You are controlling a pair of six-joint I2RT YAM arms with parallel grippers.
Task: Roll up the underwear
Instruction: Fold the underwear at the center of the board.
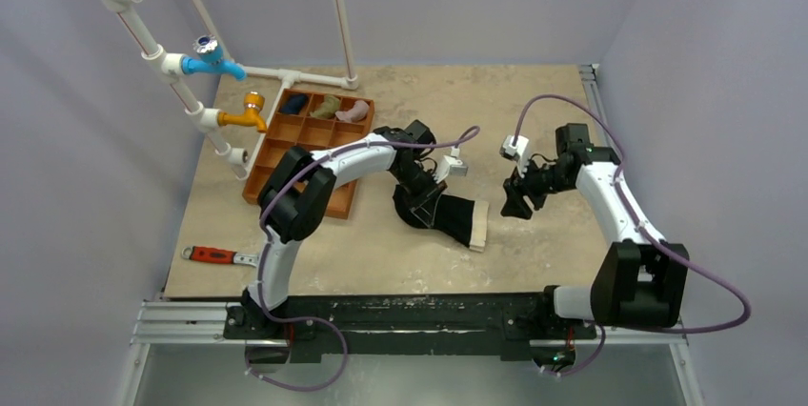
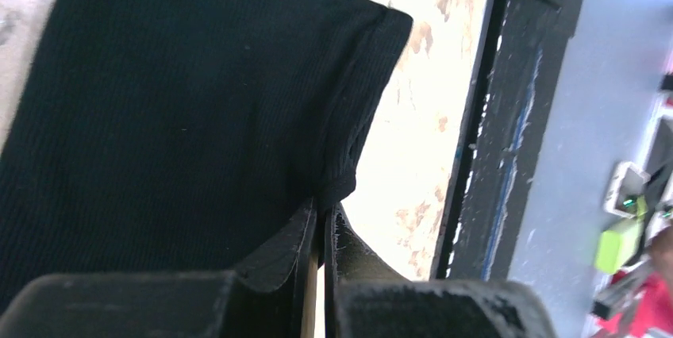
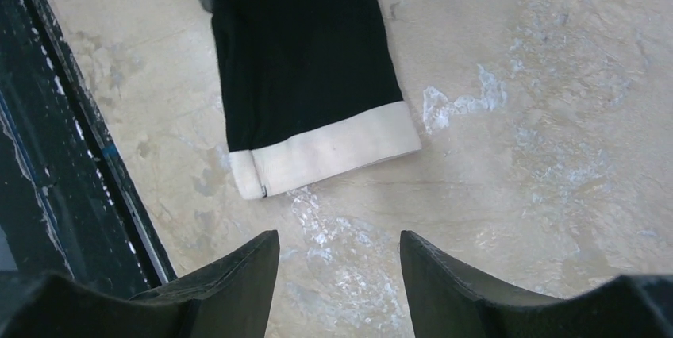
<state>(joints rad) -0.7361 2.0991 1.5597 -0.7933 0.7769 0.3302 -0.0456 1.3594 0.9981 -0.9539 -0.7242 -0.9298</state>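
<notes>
Plainly, the left fingers are clenched on the underwear. The two pads meet with a fold of the black hem pinched between them, partway along the garment's near long edge. From its far-left end the underwear runs toward the near right across the middle of the worktop. It lies flat as a narrow strip, its long axis slanting from far left to near right. A pale waistband closes the near-right end.

The right fingers are spread apart and grasp nothing. They hang over bare worktop just to the right of that waistband end, apart from it, and the wrist view has the band lying just ahead of the gap between them. So the left holds the near edge partway along, and the right is the nearer to the waistband. A roll would probably run along the long axis, from one end toward the other, so the next move has to follow this slant.

By count there are one underwear and two arms. One orange-brown tray stands at the far left of the worktop. Its far row holds three cloth bundles, each in its own compartment:
- a dark blue bundle
- an olive-green bundle
- a pink bundle

One red-handled wrench lies by the near-left edge. Two taps, a blue tap and an orange tap, sit on the white pipes at the far left.
</notes>
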